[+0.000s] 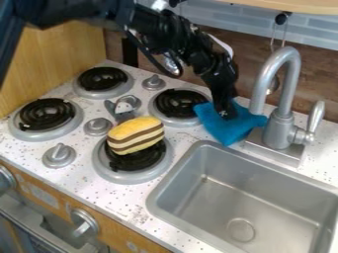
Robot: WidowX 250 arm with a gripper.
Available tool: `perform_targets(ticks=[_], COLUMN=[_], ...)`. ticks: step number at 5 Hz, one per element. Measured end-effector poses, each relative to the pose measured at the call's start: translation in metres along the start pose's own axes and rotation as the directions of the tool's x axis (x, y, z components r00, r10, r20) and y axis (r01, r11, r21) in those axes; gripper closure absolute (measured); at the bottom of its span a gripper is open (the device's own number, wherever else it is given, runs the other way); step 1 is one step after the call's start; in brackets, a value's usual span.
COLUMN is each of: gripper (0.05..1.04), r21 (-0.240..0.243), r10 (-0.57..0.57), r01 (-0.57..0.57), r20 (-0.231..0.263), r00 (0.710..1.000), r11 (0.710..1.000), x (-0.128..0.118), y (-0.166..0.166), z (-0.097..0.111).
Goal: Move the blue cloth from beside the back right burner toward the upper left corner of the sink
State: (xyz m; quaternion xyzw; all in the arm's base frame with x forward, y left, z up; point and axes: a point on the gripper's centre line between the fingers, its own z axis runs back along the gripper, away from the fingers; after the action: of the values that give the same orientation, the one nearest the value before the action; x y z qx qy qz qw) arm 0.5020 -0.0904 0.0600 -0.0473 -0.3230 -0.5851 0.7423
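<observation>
Cloth [223, 130], bright blue and crumpled, sits right of centre in the camera view, and my pincer [228, 114] is down on it. My arm [148, 27] slants in from the upper left, its black links ending at the fabric's upper part. I cannot tell how far open my pincer is, or whether it has hold of the cloth or merely touches it. On its left, the cloth meets the edge of the upper right burner [180, 102]; on its right, it reaches close to the base of the grey faucet [280, 131]. Its lowest corner comes just beside the rim of the metal sink [204, 146], which takes up the lower right of the frame.

Left of the sink, a yellow block with brown stripes [135, 135] rests on the black coil of the lower middle burner [105, 168]. Just above it I see a small grey-and-white object [120, 109] beside a knob. Two more burners lie farther left on the speckled white tabletop [139, 200], with other grey knobs among them. Wood panelling [63, 52] stands at the upper left.
</observation>
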Motion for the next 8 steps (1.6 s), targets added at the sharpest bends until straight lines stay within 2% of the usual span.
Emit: perform_targets(ticks=[1,2,3,4,5,6,7,8], gripper=[0.077,0.077,0.077,0.077,0.077,0.077,0.077,0.077], r21=[0.033,0.015,0.005,-0.007,-0.019,0.004,0.001,-0.001], r10=[-0.023,-0.056,-0.061,-0.071,-0.079,-0.107,-0.088,-0.054], r01=[0.025,0.058,0.062,0.070,0.078,0.110,0.090,0.055], r20=[-0.070,-0.124,-0.121,-0.099,-0.098,-0.173,-0.187,-0.212], r00=[0.997,0.991,0.991,0.993,0.992,0.979,0.978,0.976], r11=[0.999,0.998,0.998,0.998,0.997,0.994,0.996,0.998], x=[-0.006,-0.015,-0.017,-0.015,-0.016,-0.024,-0.030,-0.045], y=[0.007,0.004,0.004,0.002,0.000,-0.010,-0.026,-0.029], z=[-0.001,-0.013,-0.022,-0.026,-0.026,-0.020,-0.012,-0.004])
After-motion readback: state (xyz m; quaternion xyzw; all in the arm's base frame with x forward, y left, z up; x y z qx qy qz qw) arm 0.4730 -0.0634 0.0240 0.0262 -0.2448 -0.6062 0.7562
